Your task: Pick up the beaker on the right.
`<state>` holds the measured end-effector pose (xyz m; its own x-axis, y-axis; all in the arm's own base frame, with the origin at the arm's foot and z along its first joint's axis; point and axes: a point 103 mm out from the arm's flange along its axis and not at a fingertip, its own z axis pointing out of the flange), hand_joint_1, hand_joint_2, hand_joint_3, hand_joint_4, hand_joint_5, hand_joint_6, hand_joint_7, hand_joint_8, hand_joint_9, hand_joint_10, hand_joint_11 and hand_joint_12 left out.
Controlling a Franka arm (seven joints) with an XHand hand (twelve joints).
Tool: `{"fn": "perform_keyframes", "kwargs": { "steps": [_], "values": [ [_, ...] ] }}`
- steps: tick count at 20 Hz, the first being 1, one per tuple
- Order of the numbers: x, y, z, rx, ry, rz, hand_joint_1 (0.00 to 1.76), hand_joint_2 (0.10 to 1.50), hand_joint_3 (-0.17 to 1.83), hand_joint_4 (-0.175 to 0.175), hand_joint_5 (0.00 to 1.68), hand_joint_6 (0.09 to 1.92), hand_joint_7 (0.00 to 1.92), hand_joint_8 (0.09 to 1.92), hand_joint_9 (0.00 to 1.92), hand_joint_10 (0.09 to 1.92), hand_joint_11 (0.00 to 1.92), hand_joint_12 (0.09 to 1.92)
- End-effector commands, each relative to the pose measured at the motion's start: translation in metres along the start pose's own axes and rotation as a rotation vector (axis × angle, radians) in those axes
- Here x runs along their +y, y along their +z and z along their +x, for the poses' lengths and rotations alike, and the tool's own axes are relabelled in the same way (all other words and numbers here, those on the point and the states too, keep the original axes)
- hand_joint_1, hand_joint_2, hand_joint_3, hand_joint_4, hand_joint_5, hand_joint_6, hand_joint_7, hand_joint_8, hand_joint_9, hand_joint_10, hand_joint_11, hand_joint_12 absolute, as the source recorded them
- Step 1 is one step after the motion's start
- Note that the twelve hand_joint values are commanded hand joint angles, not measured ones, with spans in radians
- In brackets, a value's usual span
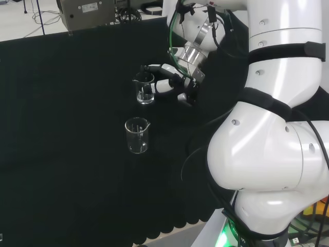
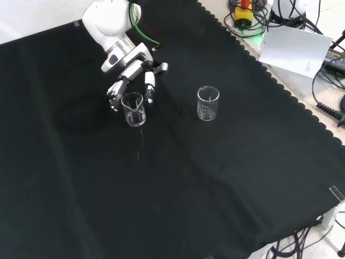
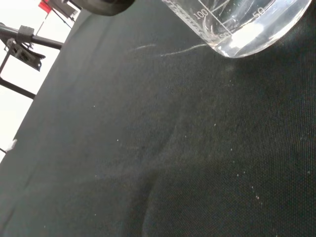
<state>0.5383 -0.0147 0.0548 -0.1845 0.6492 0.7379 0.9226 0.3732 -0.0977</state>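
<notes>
From the head view, the nearer beaker (image 1: 137, 136) stands free at your 6 o'clock, well apart from the hand. At 12, your hand (image 1: 172, 85) has its fingers curling round the farther beaker (image 1: 145, 89), apparently touching. It looks unlifted: you've reached; closing and raising remain.

Bench: black cloth (image 2: 215, 178) covers it.
On cloth: two clear beakers, one (image 2: 208, 103) right of the other (image 2: 133, 109) in the front view.
</notes>
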Motion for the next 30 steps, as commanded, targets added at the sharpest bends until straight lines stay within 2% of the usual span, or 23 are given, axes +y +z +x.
{"fn": "perform_keyframes", "kwargs": {
  "steps": [1,6,13,17,20,23,26,30],
  "values": [
    [0.003,0.003,-0.004,0.036,-0.016,-0.022,0.86,0.91,-0.17,-0.039,0.35,0.09,0.18,0.68,0.32,0.64,0.00,1.42],
    [0.006,0.003,-0.007,0.083,-0.032,-0.044,0.89,0.90,-0.17,-0.035,0.38,0.09,0.23,0.69,0.34,0.64,0.00,1.42],
    [0.012,0.009,-0.004,0.081,-0.061,-0.002,0.93,0.89,-0.17,-0.027,0.46,0.09,0.28,0.68,0.37,0.63,0.00,1.42],
    [0.013,0.013,-0.004,0.084,-0.058,0.010,0.96,0.90,-0.17,-0.021,0.56,0.11,0.36,0.67,0.43,0.60,0.02,1.40],
    [0.013,0.015,-0.004,0.081,-0.054,-0.003,0.97,0.90,-0.17,-0.020,0.53,0.32,0.40,0.66,0.47,0.55,0.03,1.39],
    [0.011,0.015,-0.003,0.076,-0.041,-0.053,0.98,0.90,-0.17,-0.022,0.42,0.55,0.40,0.67,0.48,0.54,0.04,1.39],
    [0.010,0.014,-0.002,0.075,-0.036,-0.089,0.98,0.90,-0.17,-0.027,0.37,0.59,0.38,0.67,0.48,0.54,0.04,1.39],
    [0.010,0.013,-0.001,0.077,-0.031,-0.101,0.93,0.87,-0.17,-0.032,0.33,0.59,0.33,0.68,0.44,0.54,0.01,1.40]
  ]
}}
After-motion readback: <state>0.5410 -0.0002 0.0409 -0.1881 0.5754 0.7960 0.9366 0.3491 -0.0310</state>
